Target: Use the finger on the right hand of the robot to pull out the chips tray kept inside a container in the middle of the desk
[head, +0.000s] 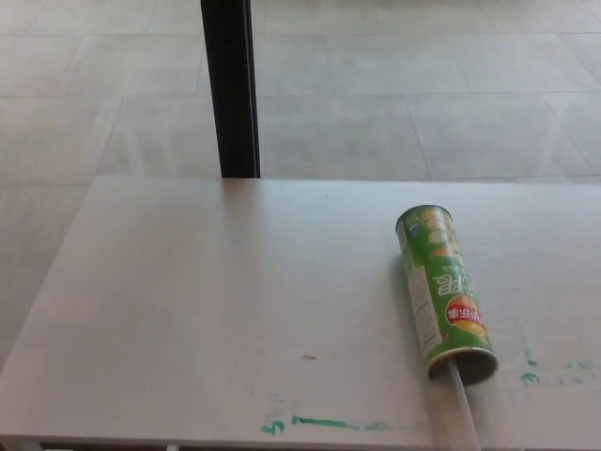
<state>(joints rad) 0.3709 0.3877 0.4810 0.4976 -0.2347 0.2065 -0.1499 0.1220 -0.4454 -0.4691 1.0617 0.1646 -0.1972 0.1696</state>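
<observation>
Lying on its side, green chips can [441,289], clear tray [465,404] protruding, neither robot hand visible

desk [207,301] bare leftward, can [443,291] (lying) right

Bare indoor test space, as I see it

I look down on a plain white desk [207,301] smeared with green marks [324,424], a pale tiled floor [394,94] beyond, and a black post [230,89].
</observation>
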